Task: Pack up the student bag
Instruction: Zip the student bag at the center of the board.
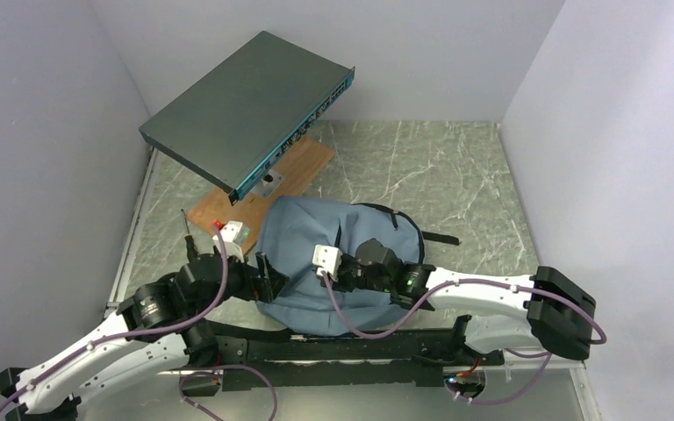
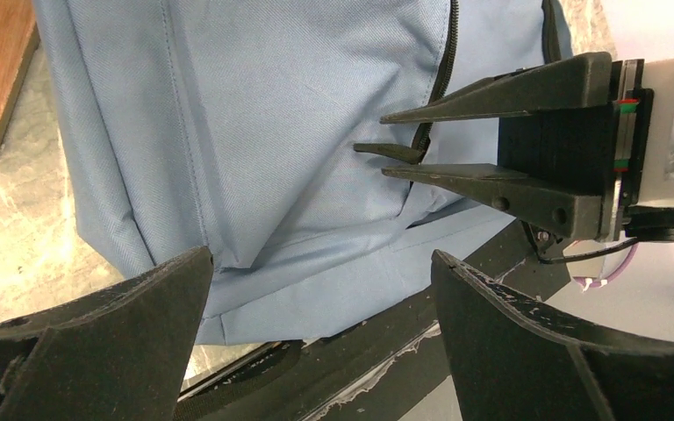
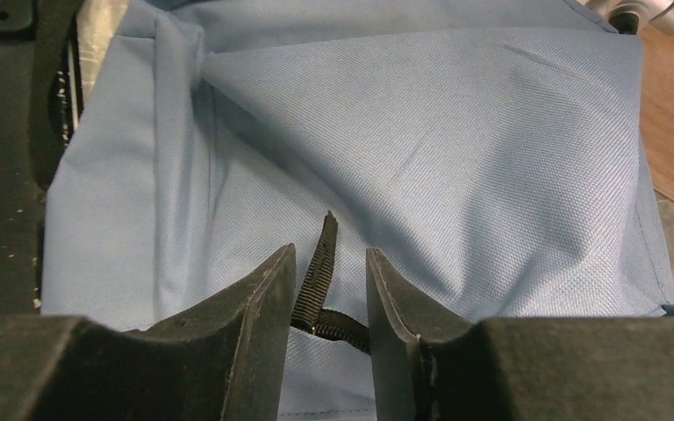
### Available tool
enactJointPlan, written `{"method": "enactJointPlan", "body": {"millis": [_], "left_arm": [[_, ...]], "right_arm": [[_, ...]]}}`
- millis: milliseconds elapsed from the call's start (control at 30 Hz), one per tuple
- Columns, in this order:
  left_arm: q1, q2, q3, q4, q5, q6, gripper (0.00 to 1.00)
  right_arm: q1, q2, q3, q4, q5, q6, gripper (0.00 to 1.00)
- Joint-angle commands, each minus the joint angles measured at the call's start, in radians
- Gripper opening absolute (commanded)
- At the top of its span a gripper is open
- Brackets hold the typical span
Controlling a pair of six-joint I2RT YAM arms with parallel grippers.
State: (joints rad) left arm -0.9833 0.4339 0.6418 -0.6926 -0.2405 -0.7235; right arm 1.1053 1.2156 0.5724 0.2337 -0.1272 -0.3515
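While I mind this rig from my desk, table (image 1: 439,175): green marbled top, walled on three sides. A wide arm swing could strike a wall.
Metal box (image 1: 246,110): dark grey, propped at a tilt above the wooden board, its low corner near the bag's far-left edge. I judge that a raised wrist or a lifted bag could knock it.
Student bag (image 1: 303,232): blue-grey, lying flat at the near middle of the table, between the two arms, its near edge over the black base rail. It is soft and nothing pins it, so a tug on the zipper may drag the whole bag instead of running the slider. I cannot tell how far the zipper is undone.
Wooden board (image 1: 307,162): flat, just beside the bag's far-left edge. A dragged bag could ride up onto it and bunch.
Left gripper (image 2: 320,259): jaws wide apart, empty, at the bag's near-left side, touching no fabric that I can see. It offers no anchor.
Right gripper (image 3: 329,254): over the bag's middle, jaws partly apart with the zipper pull between them. A gap shows, so nothing is pinched. It could nip fabric along with the pull.
Zipper pull (image 3: 320,263): thin black ribbed tab, standing at a slant. It could flop aside or slip out under load.
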Motion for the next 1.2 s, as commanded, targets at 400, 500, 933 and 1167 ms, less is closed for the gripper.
{"method": "enactJointPlan", "body": {"millis": [400, 500, 933, 1167], "left_arm": [[-0.002, 0.118, 0.029, 0.126, 0.036, -0.049, 0.97], [-0.002, 0.154, 0.029, 0.158, 0.065, -0.053, 0.94], [-0.006, 0.304, -0.159, 0.613, 0.289, -0.113, 0.78], [-0.006, 0.45, -0.133, 0.671, 0.276, -0.113, 0.56]], "right_arm": [[0.016, 0.035, 0.082, -0.013, 0.162, 0.084, 0.0], [0.016, -0.031, 0.074, 0.005, 0.134, 0.254, 0.0], [0.011, -0.054, 0.201, -0.106, 0.345, 0.946, 0.0], [0.011, -0.062, 0.224, -0.125, 0.383, 1.022, 0.0]]}}
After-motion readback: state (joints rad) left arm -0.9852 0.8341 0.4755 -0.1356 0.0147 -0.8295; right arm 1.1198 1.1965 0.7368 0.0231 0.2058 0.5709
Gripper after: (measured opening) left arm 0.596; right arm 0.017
